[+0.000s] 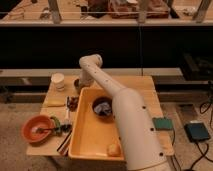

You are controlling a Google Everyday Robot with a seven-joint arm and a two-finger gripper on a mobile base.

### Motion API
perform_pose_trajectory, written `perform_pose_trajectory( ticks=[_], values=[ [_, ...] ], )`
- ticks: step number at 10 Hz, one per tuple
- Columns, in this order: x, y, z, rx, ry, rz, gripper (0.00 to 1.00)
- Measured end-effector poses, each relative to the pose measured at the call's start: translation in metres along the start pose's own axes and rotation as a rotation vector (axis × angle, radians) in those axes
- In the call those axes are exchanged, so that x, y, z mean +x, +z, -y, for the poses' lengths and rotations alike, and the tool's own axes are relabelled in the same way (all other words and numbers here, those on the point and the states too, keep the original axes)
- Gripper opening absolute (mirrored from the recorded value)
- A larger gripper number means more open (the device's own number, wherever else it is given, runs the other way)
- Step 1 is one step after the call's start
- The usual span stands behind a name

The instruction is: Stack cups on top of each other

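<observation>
A pale yellow cup (58, 81) stands upright at the table's back left. A dark brownish-grey cup (77, 83) stands just right of it, partly hidden behind my arm. My white arm reaches across the yellow bin (90, 145) to the back of the table and bends down. My gripper (80, 91) hangs at the dark cup, by the bin's back left corner. I see no light green cup; it is hidden or out of view.
A wider dark bowl (102, 107) and a pale round lump (114, 149) lie in the yellow bin. An orange bowl (36, 129) with a utensil sits front left, with a yellow sponge (54, 102) behind it. A green pad (162, 124) lies on the table's right edge.
</observation>
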Motion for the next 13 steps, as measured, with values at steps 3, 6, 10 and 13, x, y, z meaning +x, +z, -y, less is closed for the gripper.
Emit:
perform_pose_trajectory(
  ticks=[3,6,10,13],
  values=[
    [0.013,-0.017,0.003,0.049,0.027,0.013,0.13],
    [0.031,-0.078,0.016,0.119,0.018,0.011,0.13],
    [0.047,-0.16,0.046,0.244,0.002,0.012,0.13],
    [0.021,-0.201,0.078,0.405,0.032,-0.026,0.13]
  ],
)
